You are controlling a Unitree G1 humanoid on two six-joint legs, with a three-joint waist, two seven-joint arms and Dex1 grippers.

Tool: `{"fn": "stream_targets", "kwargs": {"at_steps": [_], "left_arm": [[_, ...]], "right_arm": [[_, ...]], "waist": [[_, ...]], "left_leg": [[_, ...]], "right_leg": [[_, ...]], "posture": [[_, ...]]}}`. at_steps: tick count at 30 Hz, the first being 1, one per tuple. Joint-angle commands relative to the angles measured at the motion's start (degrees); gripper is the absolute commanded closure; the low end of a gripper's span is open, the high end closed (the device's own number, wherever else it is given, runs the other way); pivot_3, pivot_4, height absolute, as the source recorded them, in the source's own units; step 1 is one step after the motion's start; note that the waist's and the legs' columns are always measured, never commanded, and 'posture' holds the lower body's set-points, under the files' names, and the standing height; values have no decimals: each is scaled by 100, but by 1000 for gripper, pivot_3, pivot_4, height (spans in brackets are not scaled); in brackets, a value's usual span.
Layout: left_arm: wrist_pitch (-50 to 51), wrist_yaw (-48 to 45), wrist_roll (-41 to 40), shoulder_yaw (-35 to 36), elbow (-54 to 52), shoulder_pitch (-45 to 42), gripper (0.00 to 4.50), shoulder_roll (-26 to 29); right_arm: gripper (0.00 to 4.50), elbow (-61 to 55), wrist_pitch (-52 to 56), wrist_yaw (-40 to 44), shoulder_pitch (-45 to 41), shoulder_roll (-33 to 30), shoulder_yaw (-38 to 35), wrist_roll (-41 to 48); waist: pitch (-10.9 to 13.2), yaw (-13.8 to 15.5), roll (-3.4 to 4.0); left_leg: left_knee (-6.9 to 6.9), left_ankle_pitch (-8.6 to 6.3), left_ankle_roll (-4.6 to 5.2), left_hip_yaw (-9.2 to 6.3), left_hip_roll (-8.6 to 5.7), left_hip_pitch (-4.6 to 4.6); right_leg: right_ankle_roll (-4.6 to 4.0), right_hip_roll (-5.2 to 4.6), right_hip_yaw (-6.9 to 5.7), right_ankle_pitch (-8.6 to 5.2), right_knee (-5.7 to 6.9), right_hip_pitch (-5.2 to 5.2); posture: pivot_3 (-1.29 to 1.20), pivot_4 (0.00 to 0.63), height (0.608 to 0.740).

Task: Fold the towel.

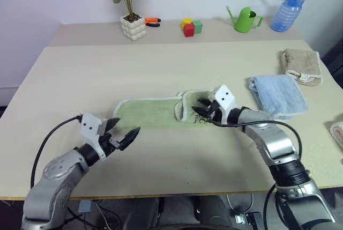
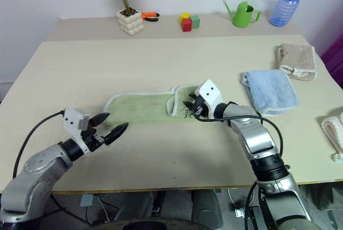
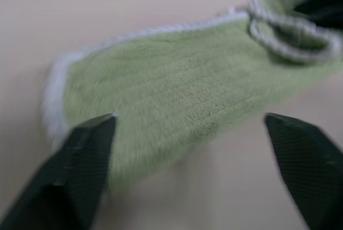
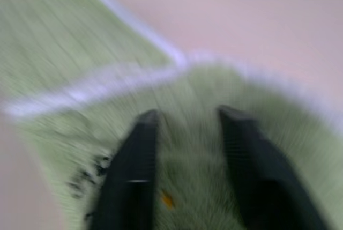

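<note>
the right claw [image 1: 205, 111] stood parted over the towel [image 1: 150, 113] flap; left claw [image 1: 122, 132] spread wide. first fold seemed laid; next needs gripping the left end.

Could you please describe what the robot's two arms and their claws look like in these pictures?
Both arms are silver-grey metal with black joint sections. Each wrist carries a white boxy housing; the left claw and the right claw each have two black pointed fingers with finely ribbed inner faces. A black cable loops along each forearm.
</note>
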Motion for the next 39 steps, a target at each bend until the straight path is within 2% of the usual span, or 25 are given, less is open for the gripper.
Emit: {"fn": "stream_targets", "kwargs": {"at_steps": [1, 2, 3, 7, 13, 19, 29, 39], "left_arm": [[556, 652, -988, 415, -386, 155, 0, -313], [702, 833, -1137, 459, -389, 163, 0, -361], [795, 1066, -1313, 534, -334, 119, 0, -457], [1073, 2180, -2603, 966, -29, -114, 0, -920], [1276, 3277, -3554, 964, 386, -303, 0, -953], [1326, 3776, -3975, 824, 646, -533, 0, -765], [1028, 3284, -4449, 705, 259, 640, 0, -641], [836, 4528, -4523, 315, 1074, -514, 0, -639]], "right_arm": [[654, -469, -393, 443, -179, -237, -22, 33], [135, -511, -473, 519, -185, -266, 12, 18], [61, -529, -510, 568, -197, -268, 33, 16], [61, -519, -646, 667, -231, -218, 88, -32], [61, -427, -826, 609, -231, -124, 135, -159], [61, -473, -879, 580, -186, -76, 126, -201], [61, -541, -919, 510, -6, -99, 105, -300], [61, -418, -1067, 485, -77, -10, 243, -476]], "waist": [[0, 6, -1], [0, 6, -3], [0, 7, -3], [0, 13, -6], [0, 8, -6], [-1, 9, -5], [-3, 6, -1], [-5, 72, 1]], "left_leg": [[0, 0, 0, 0, 0, 0], [0, 0, 0, -3, 0, 0], [0, 0, -1, -4, 1, 0], [3, 1, -1, -5, 0, 1], [3, 7, -14, -5, 0, 2], [3, 9, -16, -5, -3, 6], [0, 1, -4, 0, -1, 10], [-2, 1, -4, -3, -3, 56]], "right_leg": [[0, 0, 0, 0, 1, 0], [0, 0, -2, 0, 1, 2], [0, 1, -3, 0, 1, 3], [0, -1, -3, 0, -1, 6], [0, 0, -2, 0, 0, 5], [-1, -1, -1, 0, 0, 9], [-20, -2, 3, -11, -2, 10], [-21, -1, 2, -13, -7, 60]], "posture": [[0, 150, 732], [0, 150, 732], [0, 150, 732], [0, 150, 732], [0, 150, 732], [0, 150, 732], [0, 150, 732], [0, 150, 732]]}}
